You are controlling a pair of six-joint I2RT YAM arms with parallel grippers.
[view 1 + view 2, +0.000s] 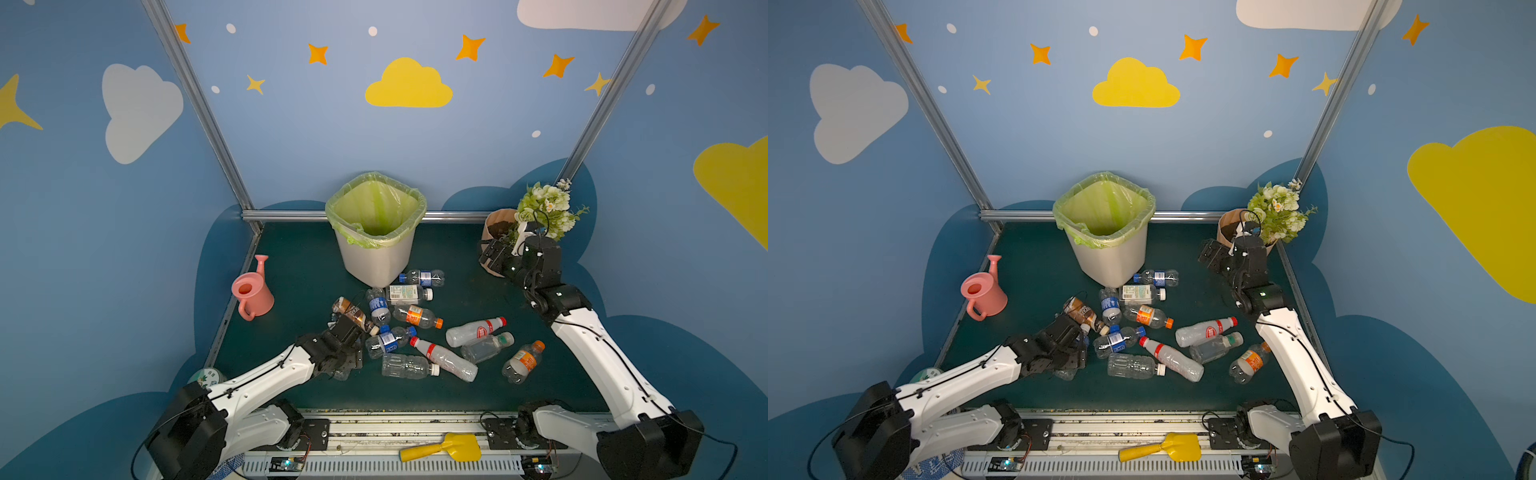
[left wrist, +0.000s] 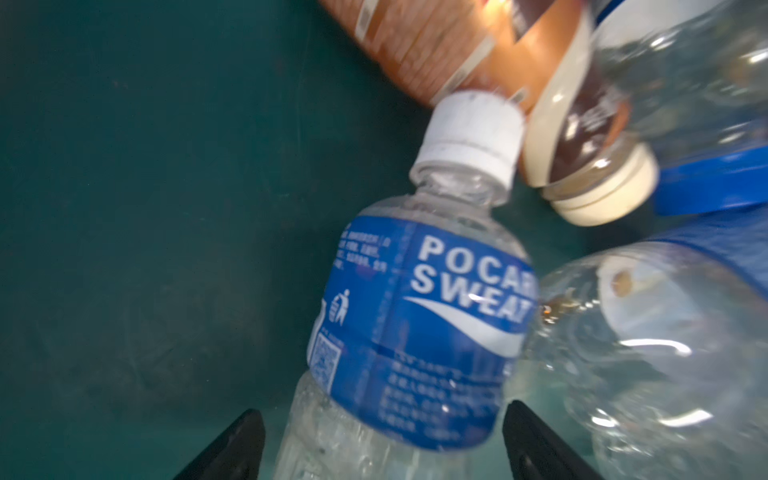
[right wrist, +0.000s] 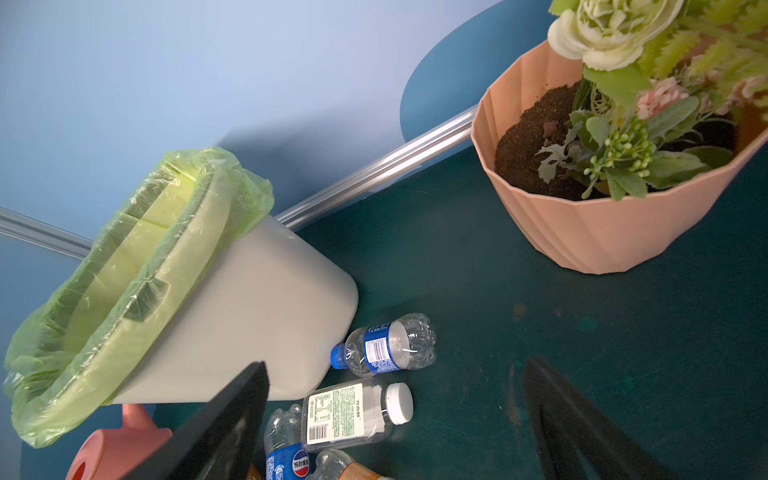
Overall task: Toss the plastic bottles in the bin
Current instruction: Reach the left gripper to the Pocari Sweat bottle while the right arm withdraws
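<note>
At the left edge of the dark green desk [image 1: 303,266] a pink watering can [image 1: 251,293] stands upright. Just right of it, the left end effector [image 2: 383,419] is low over the near-left end of the heap of plastic bottles [image 1: 417,316]. In the left wrist view its jaws are open and straddle the clear lower body of a blue-labelled Pocari Sweat bottle [image 2: 419,316] lying on its side. One finger shows a gap to the plastic and the other sits just beside it, so no firm grip shows. That bottle's white cap touches a brown-labelled bottle [image 2: 582,137].

Behind the heap, mid-desk near the back rail, the bin [image 1: 376,262] stands upright with its yellow-green liner [image 1: 376,199] folded over the rim. A blue-capped bottle [image 1: 422,277] lies just beside its base, and the other bottles lie on their sides on the desk, spreading rightward.

Further right, the right end effector [image 3: 397,365] hangs above the desk near the peach flowerpot [image 3: 602,232] — jaws wide apart, holding nothing.
</note>
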